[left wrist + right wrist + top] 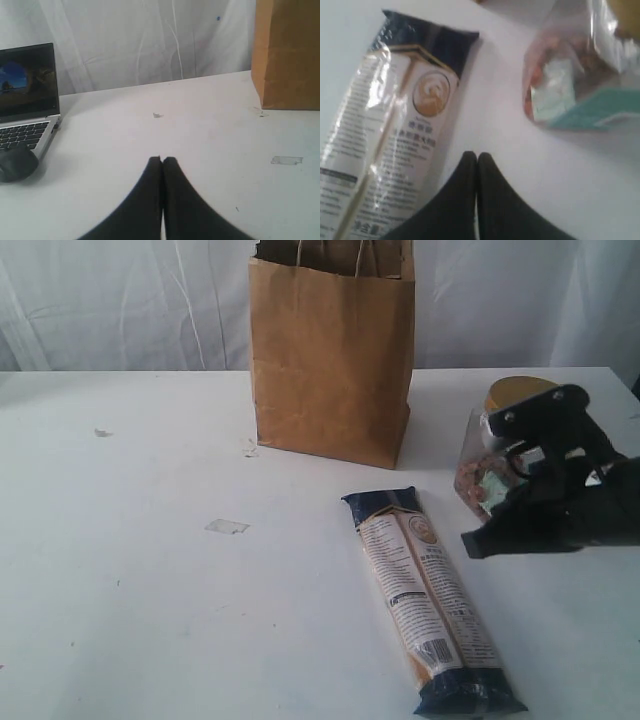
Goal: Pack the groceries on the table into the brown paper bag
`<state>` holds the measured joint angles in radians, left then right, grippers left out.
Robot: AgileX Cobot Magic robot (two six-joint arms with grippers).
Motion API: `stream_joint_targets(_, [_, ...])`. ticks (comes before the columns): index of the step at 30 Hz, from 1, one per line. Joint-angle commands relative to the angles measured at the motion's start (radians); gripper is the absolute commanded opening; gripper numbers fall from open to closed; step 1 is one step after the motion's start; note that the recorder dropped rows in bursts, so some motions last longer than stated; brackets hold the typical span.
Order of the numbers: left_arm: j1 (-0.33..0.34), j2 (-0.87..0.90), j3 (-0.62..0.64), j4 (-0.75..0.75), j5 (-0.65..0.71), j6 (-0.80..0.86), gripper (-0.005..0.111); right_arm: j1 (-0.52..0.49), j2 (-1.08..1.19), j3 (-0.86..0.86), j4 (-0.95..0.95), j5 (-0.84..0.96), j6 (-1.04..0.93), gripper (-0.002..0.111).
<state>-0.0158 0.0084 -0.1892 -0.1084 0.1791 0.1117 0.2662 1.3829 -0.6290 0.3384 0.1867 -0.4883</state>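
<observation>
Not yet packed: the long pasta packet (430,605) lies on the counter (150,540) in front of the brown paper bag (330,360), with the gold-lidded clear jar (475,478) beside the bag's right. The left tool (161,161) and right tool (476,157) are both clenched on nothing. The bag's contents are hidden.

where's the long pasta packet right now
In the exterior view the long pasta packet lies flat on the table, right of centre, nearer the camera than the brown paper bag and beside the right gripper.

Exterior angled down toward paper bag (330,360), left wrist low, sharing it, right wrist near pasta packet (395,135)
</observation>
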Motion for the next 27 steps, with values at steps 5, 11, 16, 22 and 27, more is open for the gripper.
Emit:
stream_joint_targets(5, [-0.006, -0.008, 0.003, -0.002, 0.001, -0.002, 0.000, -0.069, 0.012, 0.084, -0.017, -0.116, 0.051, 0.031])
stream_joint_targets(11, [-0.006, -0.008, 0.003, -0.002, 0.001, -0.002, 0.000, -0.069, 0.041, 0.084, -0.022, -0.154, 0.041, 0.104])
stream_joint_targets(16, [-0.006, -0.008, 0.003, -0.002, 0.001, -0.002, 0.000, -0.069, 0.041, 0.084, -0.022, -0.175, 0.047, 0.104])
stream_joint_targets(22, [-0.006, -0.008, 0.003, -0.002, 0.001, -0.002, 0.000, -0.069, 0.041, 0.084, -0.015, -0.218, 0.199, 0.104])
stream_joint_targets(27, [-0.006, -0.008, 0.003, -0.002, 0.001, -0.002, 0.000, -0.069, 0.052, 0.100, -0.024, -0.318, 0.195, 0.104])
